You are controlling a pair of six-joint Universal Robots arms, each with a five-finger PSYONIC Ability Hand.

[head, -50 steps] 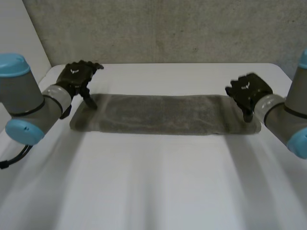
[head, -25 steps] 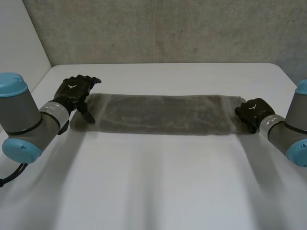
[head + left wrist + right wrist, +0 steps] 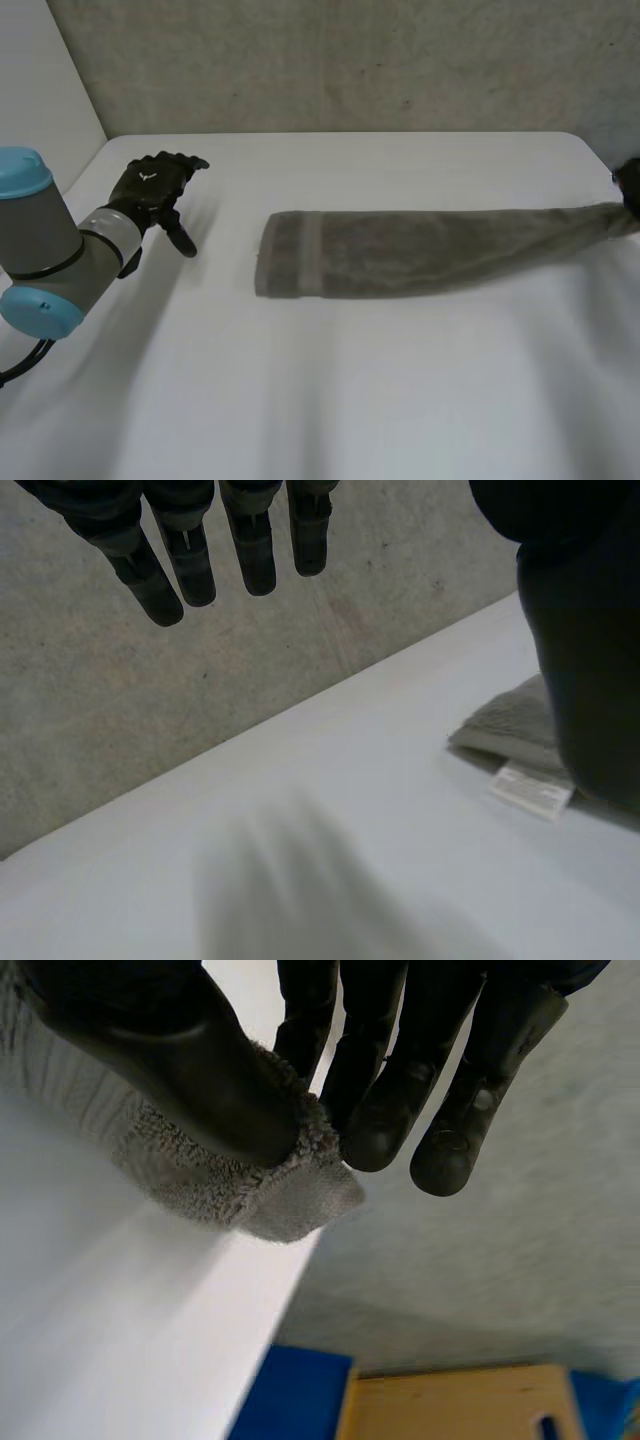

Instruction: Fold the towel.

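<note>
table (image 3: 330,400): white, near half bare.
left arm (image 3: 45,250): comes in at the near left corner, reaches toward the far left of the table.
towel (image 3: 400,250): grey, on the far half of the table, running from about the middle out to the right edge. Left end lies flat and full width, with a woven band (image 3: 303,254) across it. The cloth narrows and bunches toward the right end.
label (image 3: 530,788): small white tag at a corner of the towel's flat end, seen in the left wrist view just beside the thumb.
left hand (image 3: 150,185): over bare table at the far left, well apart from the towel, touching nothing. Its fingers (image 3: 190,560) are straight and spread apart, thumb out to the side, nothing between them.
right hand (image 3: 631,185): at the table's right edge, on the towel's bunched right end. In the right wrist view the thumb (image 3: 180,1060) clamps the cloth against the fingers, and a bit of hem sticks out past the pinch, over the table edge.
past the table edge: grey floor, a blue thing (image 3: 295,1395) and a wooden box (image 3: 460,1405) below.
wall (image 3: 350,60): bare grey concrete behind the table.
</note>
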